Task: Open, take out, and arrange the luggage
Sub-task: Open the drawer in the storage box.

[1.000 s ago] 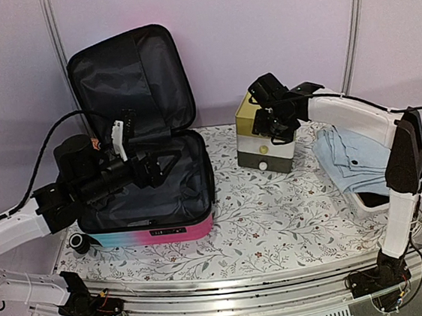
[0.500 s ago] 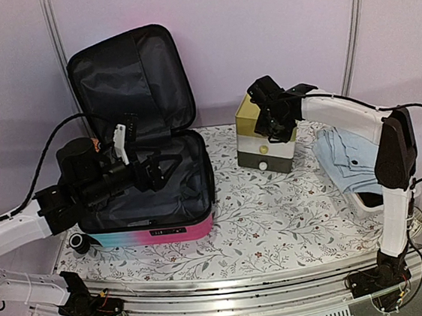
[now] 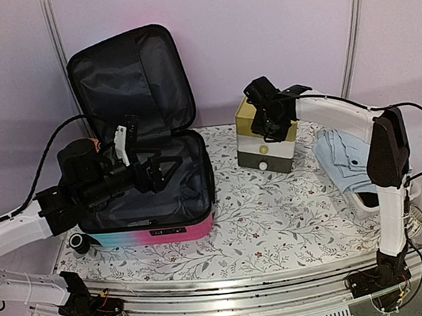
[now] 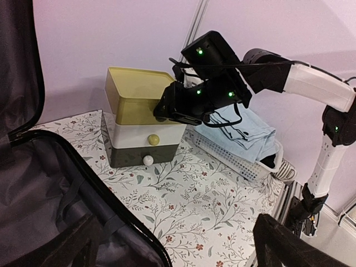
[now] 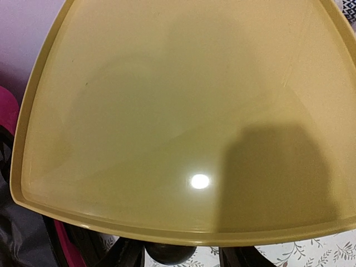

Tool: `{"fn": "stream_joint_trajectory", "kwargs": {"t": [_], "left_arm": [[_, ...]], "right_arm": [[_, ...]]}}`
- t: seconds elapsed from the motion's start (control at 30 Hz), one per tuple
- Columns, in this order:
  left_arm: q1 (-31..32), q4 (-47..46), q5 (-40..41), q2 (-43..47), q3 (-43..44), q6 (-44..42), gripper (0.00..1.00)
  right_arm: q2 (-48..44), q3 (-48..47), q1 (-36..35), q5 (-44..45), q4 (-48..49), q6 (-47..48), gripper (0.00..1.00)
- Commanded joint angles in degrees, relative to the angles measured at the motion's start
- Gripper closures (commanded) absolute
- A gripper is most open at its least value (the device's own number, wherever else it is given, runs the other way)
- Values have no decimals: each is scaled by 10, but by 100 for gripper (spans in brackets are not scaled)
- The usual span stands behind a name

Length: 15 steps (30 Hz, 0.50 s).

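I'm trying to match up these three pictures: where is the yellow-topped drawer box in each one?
Top external: drawer box right of centre, to the right of the open luggage.
Left wrist: drawer box upper middle, left of centre.
Right wrist: drawer box, its yellow top only, fills nearly the whole picture.
Shared landmark: floral tablecloth, seen in all three.

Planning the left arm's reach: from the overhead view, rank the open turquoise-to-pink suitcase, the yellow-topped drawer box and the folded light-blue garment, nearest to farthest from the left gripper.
1. Turquoise-to-pink hard-shell suitcase: left side, directly under the left gripper.
2. Yellow-topped drawer box: centre-right.
3. Folded light-blue garment: far right.
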State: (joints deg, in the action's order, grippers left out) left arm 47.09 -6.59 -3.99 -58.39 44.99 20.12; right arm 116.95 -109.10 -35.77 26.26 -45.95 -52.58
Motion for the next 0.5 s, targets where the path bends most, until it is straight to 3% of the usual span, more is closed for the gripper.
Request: {"fn": "stream_joint_trajectory", "kwargs": {"t": [0.0, 0.23, 0.47], "left_arm": [[3, -9, 1, 9, -9, -6, 2], [4, -9, 1, 11, -10, -5, 2], [3, -10, 0, 10, -10, -4, 2]], "right_arm": [[21, -17, 7, 23, 20, 10, 58], [22, -19, 7, 25, 17, 14, 67], [8, -15, -1, 34, -7, 0, 69]]}}
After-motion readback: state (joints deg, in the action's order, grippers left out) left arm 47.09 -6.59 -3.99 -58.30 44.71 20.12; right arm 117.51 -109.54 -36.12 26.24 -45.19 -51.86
